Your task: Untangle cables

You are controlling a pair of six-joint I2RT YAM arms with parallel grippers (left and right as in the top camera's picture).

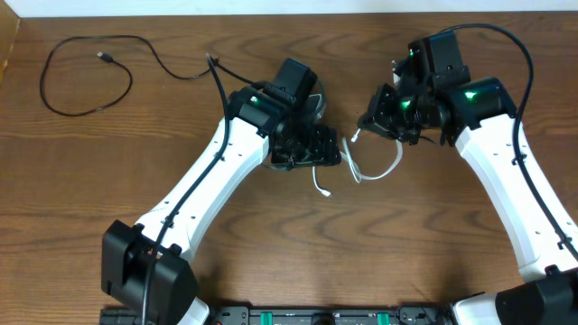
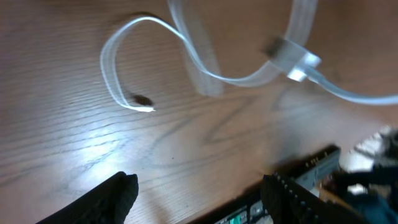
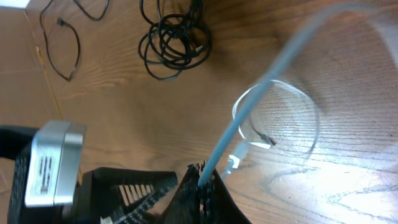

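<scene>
Cables check: one long thin black cord (image 1: pixel 43 86) lies spread in an open loop, well left of the coiled black cord bundle (image 3: pixel 177 37) on the wooden tabletop (image 1: pixel 406 253). That one looks freed. The bundle itself is wound tight, so there is work left. The short flat white cord (image 3: pixel 250 107) trails just right of the bundle, seemingly clear, clenched in the right tool (image 3: pixel 202 180). The left tool (image 2: pixel 199 193) hangs released near the bundle, gripping nothing.

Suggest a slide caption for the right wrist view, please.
Right gripper pinches the white cable, whose far end loops on the table, with a coiled black cable beyond.
</scene>
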